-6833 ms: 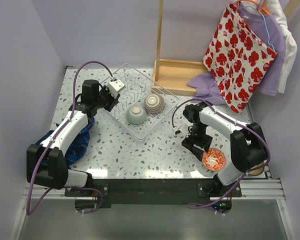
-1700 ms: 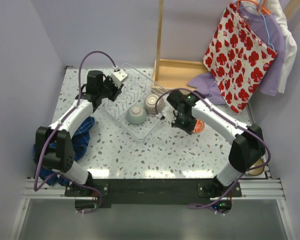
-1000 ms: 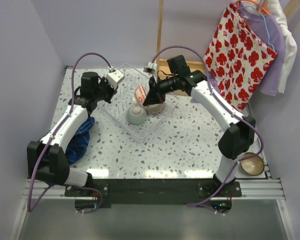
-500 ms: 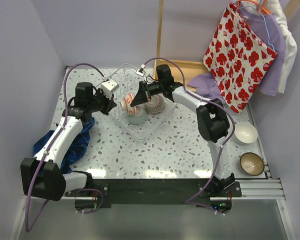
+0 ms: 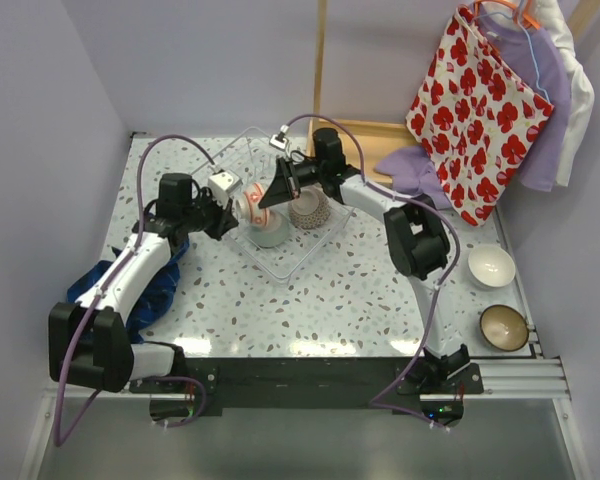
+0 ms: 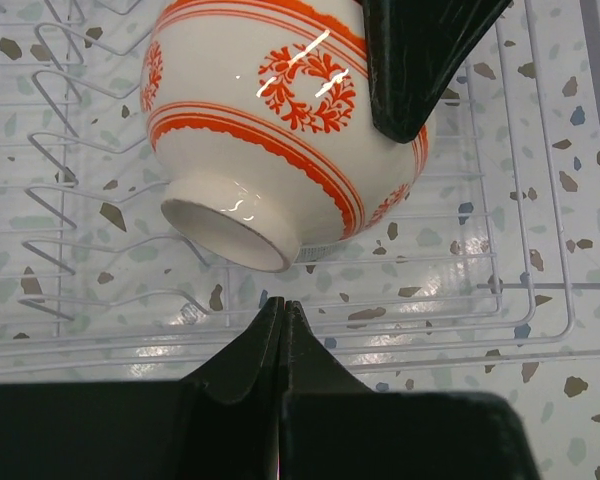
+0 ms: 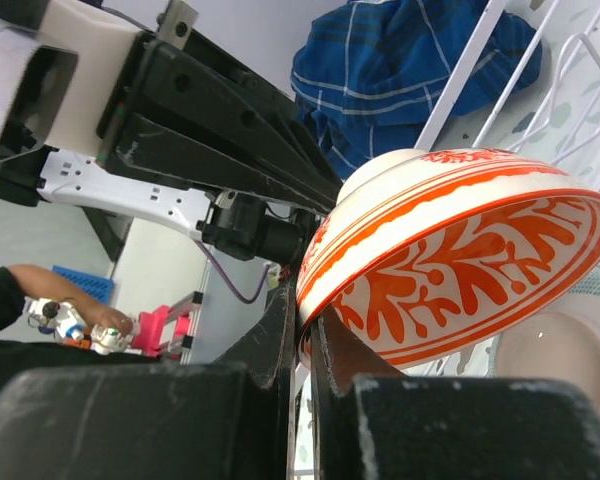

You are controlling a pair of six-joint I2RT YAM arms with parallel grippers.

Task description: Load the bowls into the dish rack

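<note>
A white bowl with orange patterns [image 5: 247, 207] [image 6: 270, 130] [image 7: 460, 260] hangs tilted over the left part of the clear dish rack [image 5: 285, 262] [image 6: 500, 290]. My right gripper [image 5: 265, 200] [image 7: 305, 330] is shut on its rim. A pale green bowl [image 5: 271, 231] and a brown net-patterned bowl [image 5: 308, 208] sit in the rack beside it. My left gripper [image 5: 230, 222] [image 6: 283, 305] is shut with nothing in it, just left of the hanging bowl's foot. A white bowl [image 5: 491, 265] and a brown glazed bowl [image 5: 504, 327] stand on the table at the right.
A shallow wooden box [image 5: 355, 150] lies behind the rack, with purple cloth [image 5: 412, 175] and a red-flowered bag [image 5: 475, 105] to its right. A blue checked cloth [image 5: 130, 290] [image 7: 410, 60] lies under the left arm.
The right gripper has lifted the orange-patterned bowl from the front right of the table and carried it far left over the rack. The left gripper has shifted slightly toward the bowl.
</note>
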